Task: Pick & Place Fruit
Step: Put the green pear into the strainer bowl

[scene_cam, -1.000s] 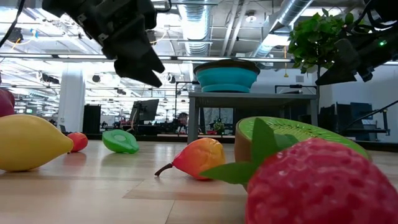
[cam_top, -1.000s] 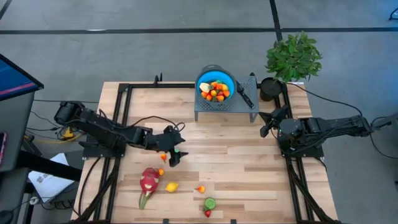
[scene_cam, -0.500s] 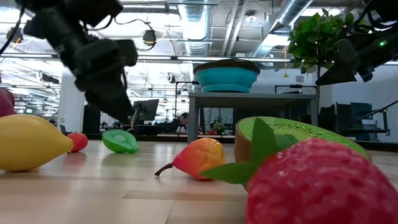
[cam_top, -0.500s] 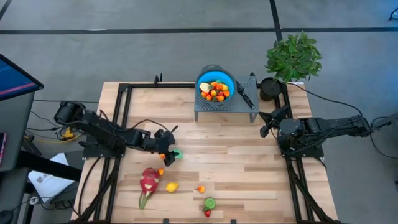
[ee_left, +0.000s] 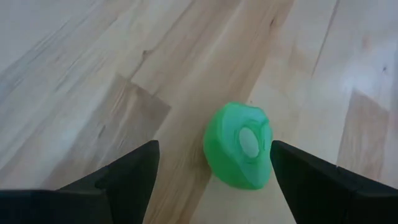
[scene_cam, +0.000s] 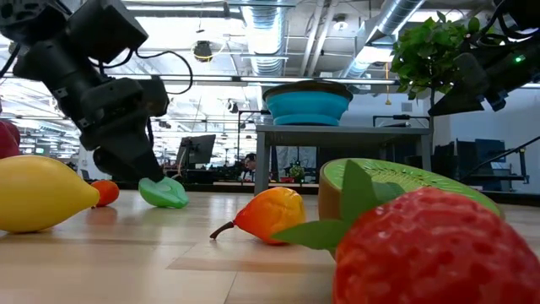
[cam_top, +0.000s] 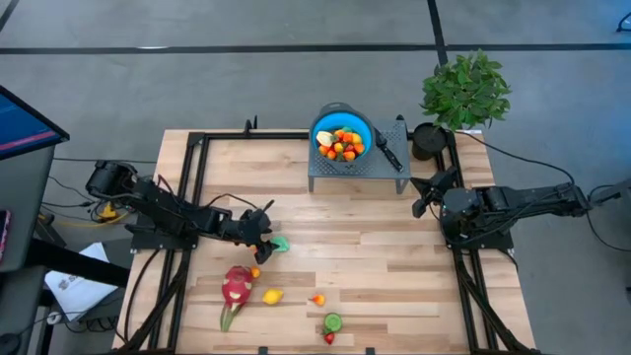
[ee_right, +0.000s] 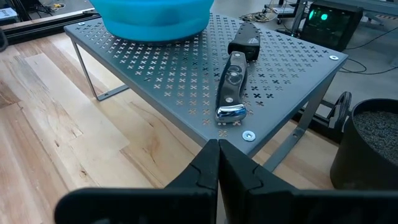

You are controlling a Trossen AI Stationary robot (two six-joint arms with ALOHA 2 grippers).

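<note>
We see the left tool point(cam_top: 264, 244) low over the wooden bench point(cam_top: 394, 256), with its two fingers point(ee_left: 130, 174) wide apart. Between them, in the left wrist view, lies a green fruit slice point(ee_left: 239, 146) flat on the wood; the fingers stand on both sides of it and do not touch it. From above, this slice point(cam_top: 280, 243) is just beside the tip of the left tool, near the middle of the bench.

The other fruits lie closer to the front edge. The dragon fruit point(cam_top: 236, 288) is on the left part, with a small orange fruit point(cam_top: 255, 272) near it and a yellow lemon point(cam_top: 272, 296) just beside it. More to the right are a small orange-red fruit point(cam_top: 317, 300), a kiwi half point(cam_top: 333, 321) and a strawberry point(cam_top: 329, 338).

At the back, a blue bowl point(cam_top: 366, 126) full of small fruits stands on a grey perforated rack point(cam_top: 390, 170), and a knife point(ee_right: 231, 93) lies on the rack beside the bowl.

The right tool point(ee_right: 217, 163) is at the right side of the bench, near the rack, with its fingers pressed together and holding nothing. A potted plant point(cam_top: 463, 91) stands at the back right corner.
</note>
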